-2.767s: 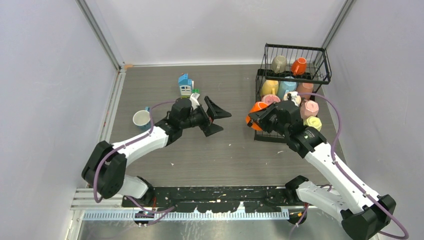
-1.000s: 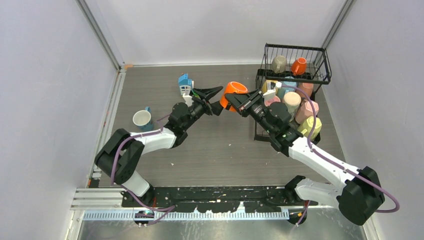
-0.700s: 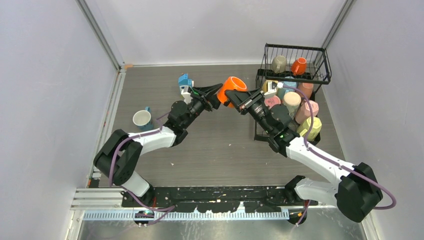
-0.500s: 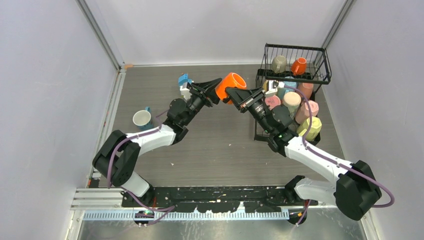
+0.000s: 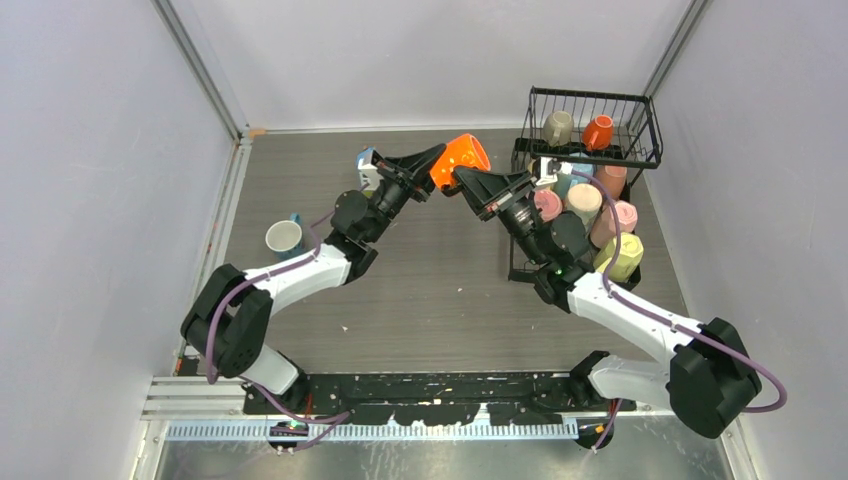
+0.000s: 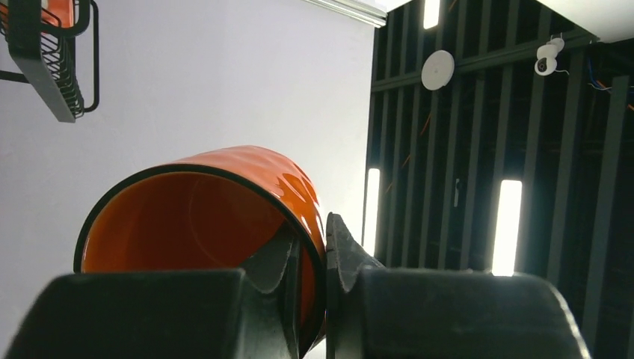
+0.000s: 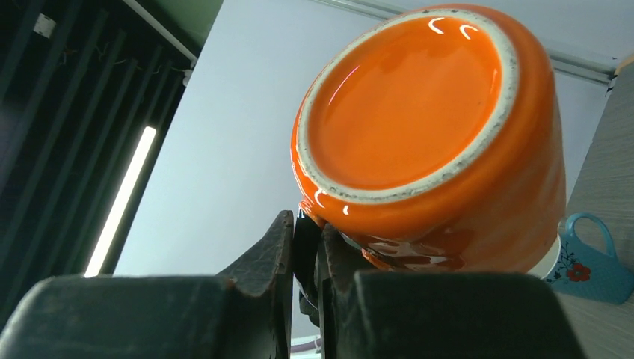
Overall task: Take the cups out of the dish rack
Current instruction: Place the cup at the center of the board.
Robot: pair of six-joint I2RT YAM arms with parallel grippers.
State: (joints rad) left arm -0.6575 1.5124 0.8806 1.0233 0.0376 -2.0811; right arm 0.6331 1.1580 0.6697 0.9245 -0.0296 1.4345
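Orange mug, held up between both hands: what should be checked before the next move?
1. Does the left hand pinch the orange mug by its rim: ok.
2. Is the right hand shut on the mug too: ok.
3. Is the mug clear of the rack: ok.
4. Is the mug empty inside: ok.
5. Is there bare table below for setting it down: ok.
6. Is the left grip firm enough alone: cannot tell.

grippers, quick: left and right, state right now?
left gripper: closed, pinching the rim wall of the glossy orange ceramic mug.
right gripper: closed, gripping the same mug from its other side.
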